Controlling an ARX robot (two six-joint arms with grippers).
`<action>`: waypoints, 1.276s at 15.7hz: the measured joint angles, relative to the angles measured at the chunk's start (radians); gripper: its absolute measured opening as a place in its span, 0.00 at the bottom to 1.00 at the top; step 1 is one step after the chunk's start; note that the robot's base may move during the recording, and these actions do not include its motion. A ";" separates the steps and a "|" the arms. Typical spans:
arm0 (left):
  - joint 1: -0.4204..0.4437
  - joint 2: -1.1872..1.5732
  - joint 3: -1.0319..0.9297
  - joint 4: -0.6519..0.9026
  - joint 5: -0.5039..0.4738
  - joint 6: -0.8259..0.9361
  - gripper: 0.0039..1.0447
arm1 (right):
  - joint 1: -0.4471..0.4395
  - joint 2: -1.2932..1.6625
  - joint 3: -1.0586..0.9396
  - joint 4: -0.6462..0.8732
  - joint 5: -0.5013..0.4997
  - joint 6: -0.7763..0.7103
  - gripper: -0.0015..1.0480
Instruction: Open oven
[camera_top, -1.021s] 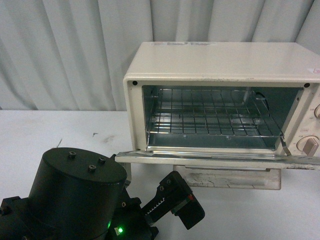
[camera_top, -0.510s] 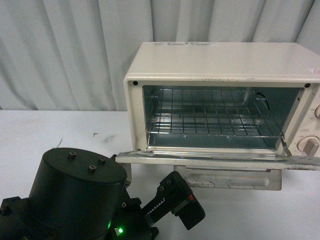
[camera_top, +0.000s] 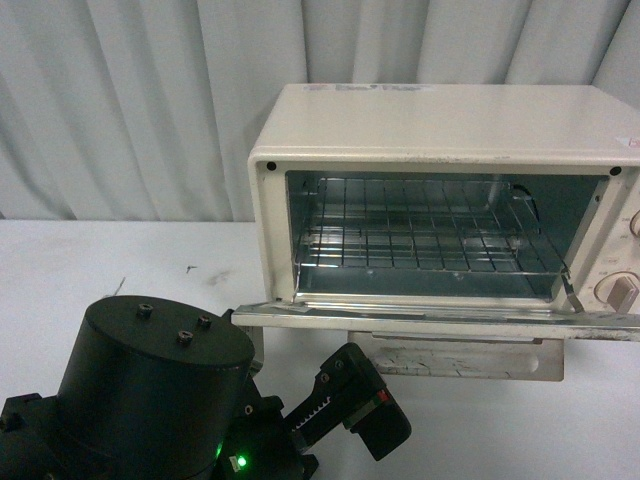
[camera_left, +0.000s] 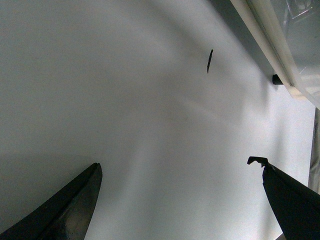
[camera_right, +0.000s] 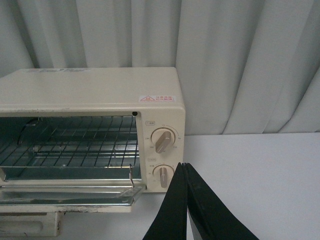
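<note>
Oven (camera_top: 440, 125) door (camera_top: 430, 320) down, label (camera_right: 157, 99) unreadable; left jaws wide, right jaws pressed together.

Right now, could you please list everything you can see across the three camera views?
oven: one, cream-white, on the table, right of centre in the front view
door: one, dropped open, roughly level at the oven's front
handle: one, beige bar, below the open door's edge
wire rack: one, bare metal, inside the oven, nothing on it
knobs: two, cream, one above the other on the oven's panel
sticker: one, red and white, above the knobs
table: one, white, under the oven
curtain: pale grey, behind everything
left arm: black, low in the front view
left gripper: black, open, over bare table
right gripper: black, shut, empty, near the knobs
</note>
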 joint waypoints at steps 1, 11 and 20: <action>0.000 0.000 0.000 0.000 0.000 0.000 0.94 | 0.000 -0.032 0.000 -0.032 0.000 0.000 0.02; 0.000 0.000 0.000 0.000 0.000 0.000 0.94 | 0.000 -0.257 0.000 -0.247 0.000 0.000 0.02; 0.000 0.000 0.000 -0.001 0.000 0.000 0.94 | 0.000 -0.487 0.000 -0.493 -0.002 0.000 0.02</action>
